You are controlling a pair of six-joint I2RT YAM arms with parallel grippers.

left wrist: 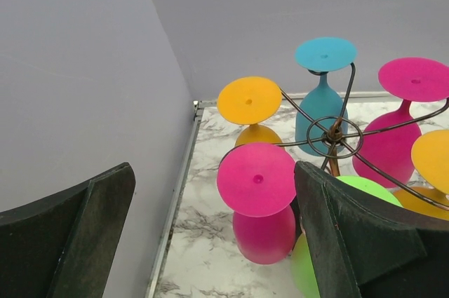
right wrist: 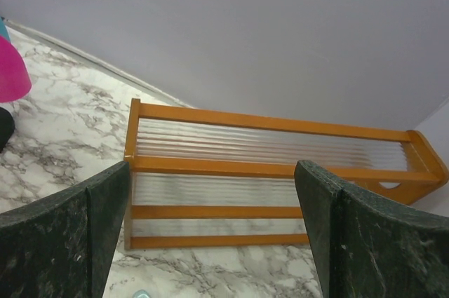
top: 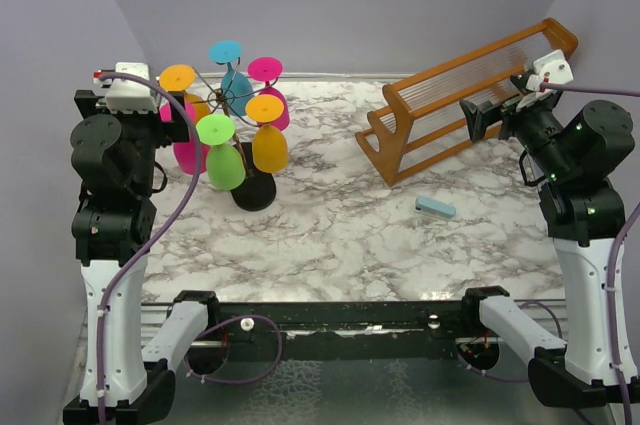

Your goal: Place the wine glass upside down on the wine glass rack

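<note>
The wine glass rack point(top: 231, 95) is a thin dark wire stand on a black oval base point(top: 255, 190) at the back left. Several coloured wine glasses hang upside down from its hooks: blue point(top: 233, 80), pink point(top: 268, 80), two orange, green point(top: 223, 155). Another pink glass point(left wrist: 258, 196) hangs nearest my left gripper. My left gripper point(left wrist: 214, 242) is open and empty beside the rack's left side point(top: 192, 123), its right finger point(left wrist: 351, 235) close to the pink and green glasses. My right gripper point(right wrist: 210, 235) is open and empty at the right point(top: 478, 117).
A large orange-brown wooden slatted rack point(top: 470, 95) stands at the back right, directly ahead of my right gripper point(right wrist: 266, 172). A small light-blue block point(top: 435, 207) lies on the marble table in front of it. Grey walls close in the back and both sides.
</note>
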